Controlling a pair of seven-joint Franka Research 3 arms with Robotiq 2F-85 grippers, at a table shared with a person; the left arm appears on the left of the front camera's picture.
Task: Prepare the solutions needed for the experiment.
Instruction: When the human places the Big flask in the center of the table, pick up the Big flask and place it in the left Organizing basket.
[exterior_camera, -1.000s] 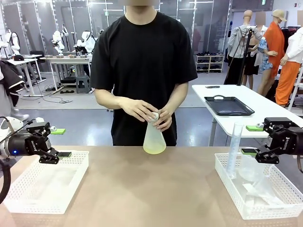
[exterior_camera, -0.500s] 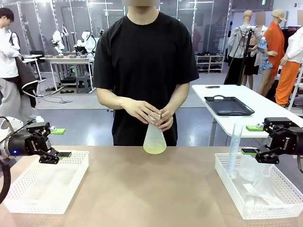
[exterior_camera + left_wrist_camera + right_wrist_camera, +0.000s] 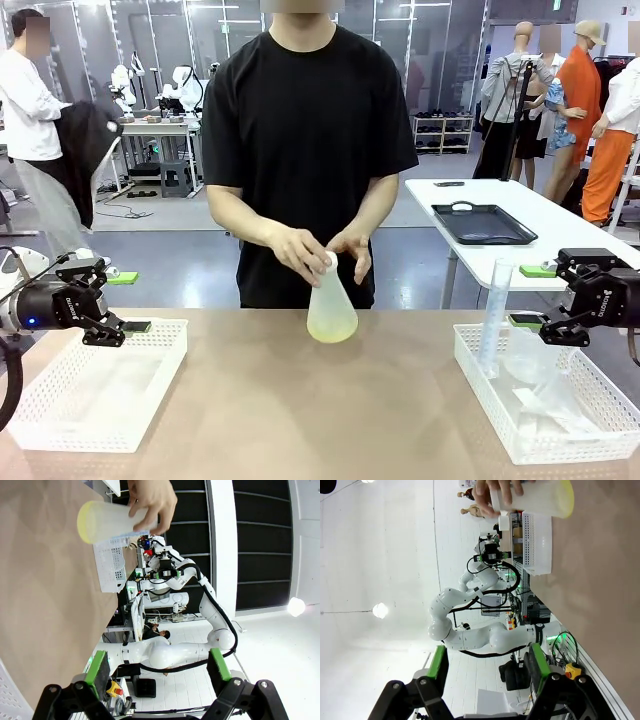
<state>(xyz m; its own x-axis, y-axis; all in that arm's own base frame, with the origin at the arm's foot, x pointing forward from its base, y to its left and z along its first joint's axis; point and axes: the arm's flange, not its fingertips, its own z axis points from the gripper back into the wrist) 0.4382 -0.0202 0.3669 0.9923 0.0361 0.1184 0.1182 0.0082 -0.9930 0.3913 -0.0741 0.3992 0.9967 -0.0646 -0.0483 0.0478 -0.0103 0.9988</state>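
At the far middle of the table a person's hand [image 3: 300, 248] holds a frosted conical flask [image 3: 332, 300] by its neck, tilted and just off the tabletop. A shallow layer of pale yellow-green solution [image 3: 332, 331] lies in its base. The flask [image 3: 112, 520] with its solution [image 3: 83, 522] appears large at the top edge in the left wrist view, as do the flask [image 3: 537, 497] and solution [image 3: 566, 500] in the right wrist view. My left gripper [image 3: 130, 302] hangs open over the left basket, and in its own view the left gripper [image 3: 157, 667] holds nothing. Over the right basket my right gripper [image 3: 530, 296] is open, and its wrist view shows the right gripper [image 3: 487, 662] with nothing in it.
A white mesh basket [image 3: 40, 400] sits at the near left. Another basket [image 3: 500, 410] at the near right holds an upright clear cylinder [image 3: 492, 315] and clear plastic items. A black tray [image 3: 483, 223] lies on a separate table behind. Another person walks in the far left background.
The person has lifted and tilted the flask, with one hand now off its neck. Neither arm has moved.
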